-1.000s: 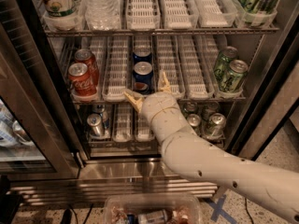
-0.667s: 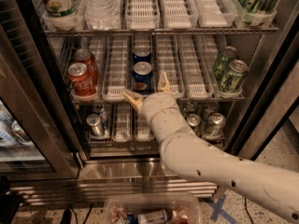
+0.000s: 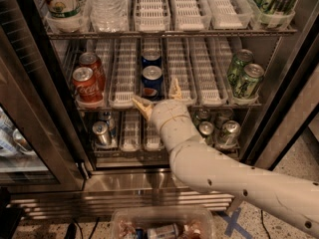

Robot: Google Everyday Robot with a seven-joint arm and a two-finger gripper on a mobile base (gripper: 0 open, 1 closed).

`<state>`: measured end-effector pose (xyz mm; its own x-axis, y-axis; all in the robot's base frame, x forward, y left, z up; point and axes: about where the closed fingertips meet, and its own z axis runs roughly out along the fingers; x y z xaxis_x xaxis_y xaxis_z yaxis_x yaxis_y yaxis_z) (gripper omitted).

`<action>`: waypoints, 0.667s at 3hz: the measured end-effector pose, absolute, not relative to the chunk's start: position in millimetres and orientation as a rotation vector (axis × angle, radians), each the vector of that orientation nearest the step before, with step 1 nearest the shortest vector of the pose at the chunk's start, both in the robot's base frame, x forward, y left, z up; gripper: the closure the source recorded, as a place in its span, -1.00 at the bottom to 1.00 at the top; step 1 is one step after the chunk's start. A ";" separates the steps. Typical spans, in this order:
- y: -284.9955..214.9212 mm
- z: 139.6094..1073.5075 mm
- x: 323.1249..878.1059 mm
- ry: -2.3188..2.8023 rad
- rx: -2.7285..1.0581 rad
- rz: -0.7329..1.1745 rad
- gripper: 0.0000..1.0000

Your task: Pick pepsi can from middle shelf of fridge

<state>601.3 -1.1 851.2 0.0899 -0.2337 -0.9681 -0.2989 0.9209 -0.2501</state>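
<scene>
Tool (image 3: 155, 92) first: I see its two tan fingers spread wide, gripping nothing, at the front edge of the middle shelf (image 3: 199, 76). One fingertip lies low and to the left of the front pepsi can (image 3: 151, 81); the other stands just beside the can's right side. Whether either touches it I cannot tell. My cream arm (image 3: 224, 173) reaches in from the lower right.

The pepsi can stands upright in a white lane near the shelf's middle, with a second blue can (image 3: 151, 59) right behind it. Two red Coca-Cola cans (image 3: 84, 83) stand in a lane to the left, and two green cans (image 3: 246, 76) at the far right. Silver-topped cans (image 3: 102, 132) sit on the shelf below. The fridge (image 3: 124, 183) shows its shiny steel base, with a clear bin (image 3: 159, 222) on the floor before it.
</scene>
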 end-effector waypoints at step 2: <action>3.4 844.1 609.8 1.505 -0.420 0.071 -0.52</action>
